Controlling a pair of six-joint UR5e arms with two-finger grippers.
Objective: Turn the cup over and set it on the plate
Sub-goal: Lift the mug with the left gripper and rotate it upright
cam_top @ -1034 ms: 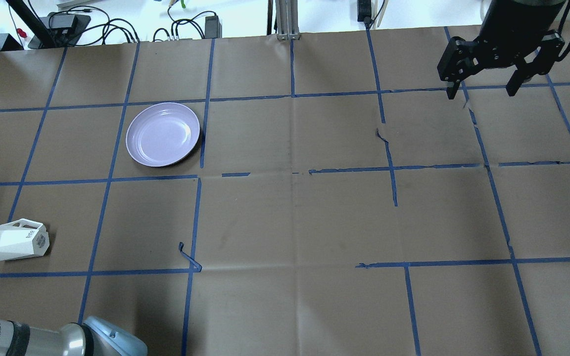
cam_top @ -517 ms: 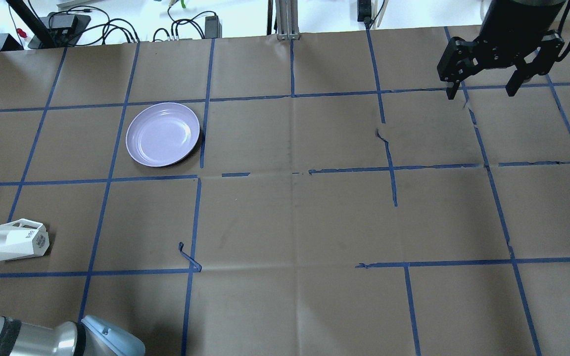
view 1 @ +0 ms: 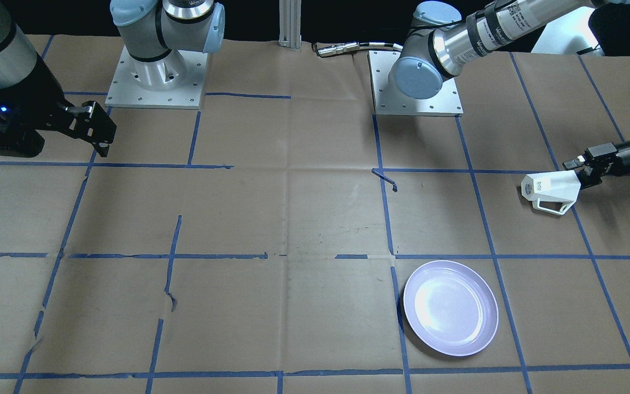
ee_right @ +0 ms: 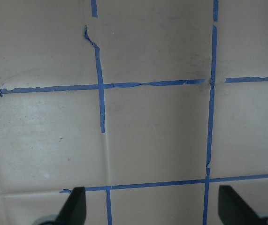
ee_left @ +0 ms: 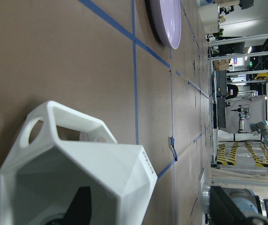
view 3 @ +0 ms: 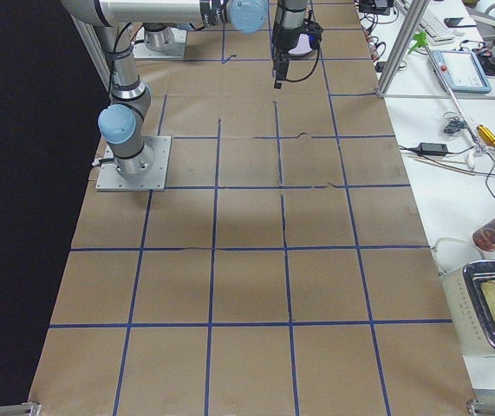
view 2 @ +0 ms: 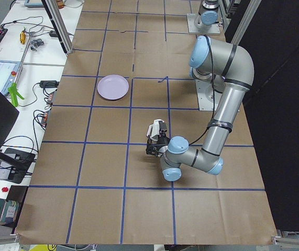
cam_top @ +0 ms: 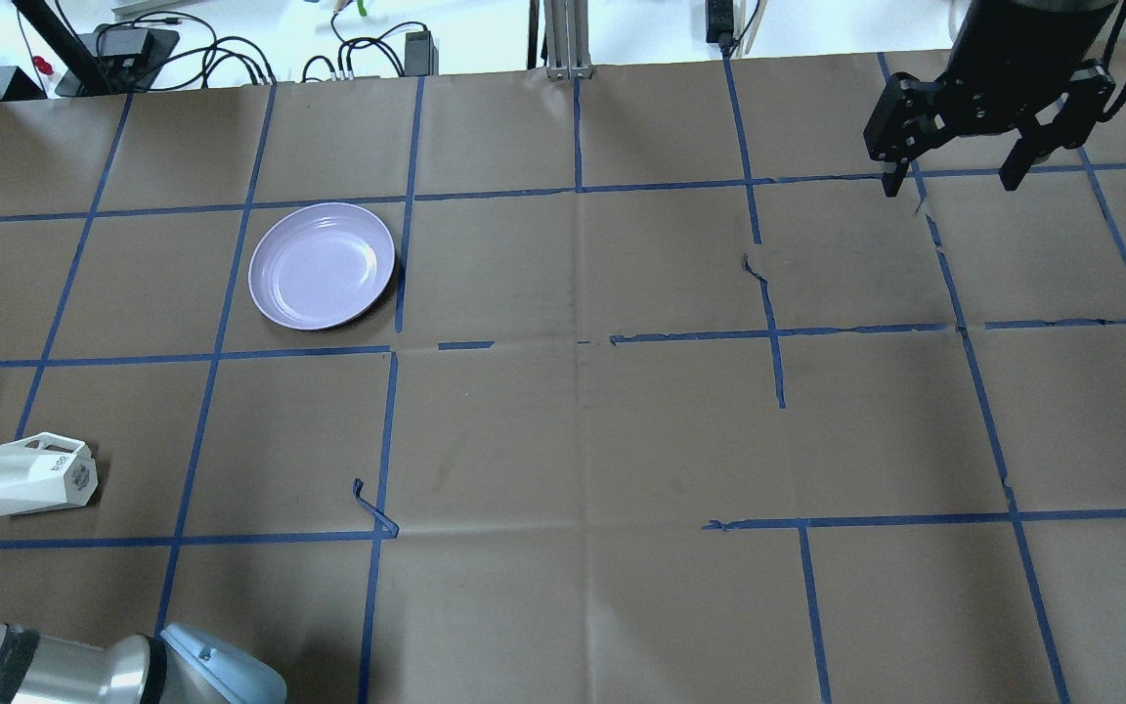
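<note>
The white faceted cup (cam_top: 30,477) lies on its side at the table's left edge, base toward the middle, handle toward the plate (cam_top: 322,266). It also shows in the front view (view 1: 550,189) and the left view (view 2: 156,127). My left gripper (view 1: 582,169) is open at the cup's mouth. In the left wrist view (ee_left: 153,201) one finger is inside the cup (ee_left: 77,173) and the other is outside its upper wall. The lavender plate (view 1: 450,307) is empty. My right gripper (cam_top: 954,181) is open and empty, high at the far right.
The table is brown paper with a blue tape grid. A loose curl of tape (cam_top: 372,508) sticks up right of the cup. Cables and adapters (cam_top: 231,54) lie beyond the far edge. The arm bases (view 1: 153,76) stand at the robot's side.
My left gripper has come in from the left edge up to the cup's mouth. The cup, the plate and the right arm have not visibly moved.
</note>
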